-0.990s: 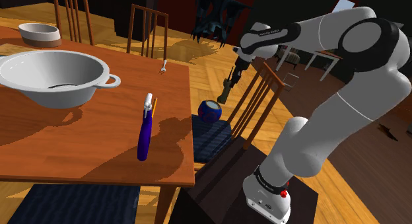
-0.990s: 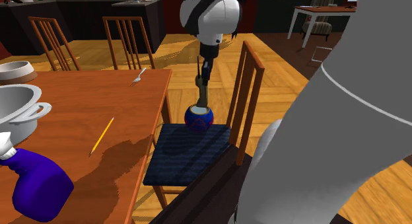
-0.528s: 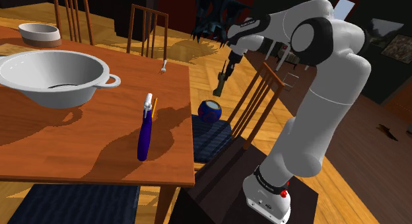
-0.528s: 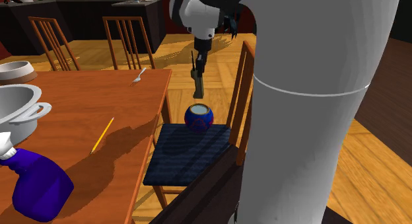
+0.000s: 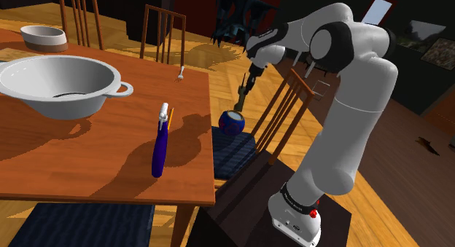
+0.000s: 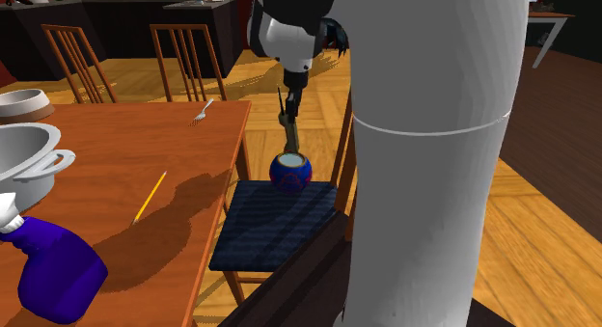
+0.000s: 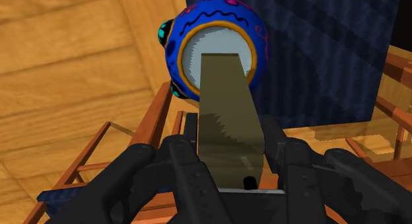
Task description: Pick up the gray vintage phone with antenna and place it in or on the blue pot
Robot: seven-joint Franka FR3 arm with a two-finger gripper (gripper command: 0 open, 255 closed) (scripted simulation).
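The fingers (image 7: pixel 188 173) clasped the olive-drab phone (image 7: pixel 228 117) by its upper end. It hung with its long axis near vertical, lower end just above the mouth of the blue pot (image 7: pixel 198 18) (which sat on the chair seat (image 6: pixel 270 229)), so a straight descent seemed apt.

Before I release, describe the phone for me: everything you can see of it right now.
The phone looks an olive-drab slab, long and flat, with a thin antenna sticking up. It hangs nearly upright, clasped at its upper end in the shut gripper. Its lower end is over the grey mouth of the blue pot, which stands on a chair's dark cushion; whether it touches the pot is unclear.
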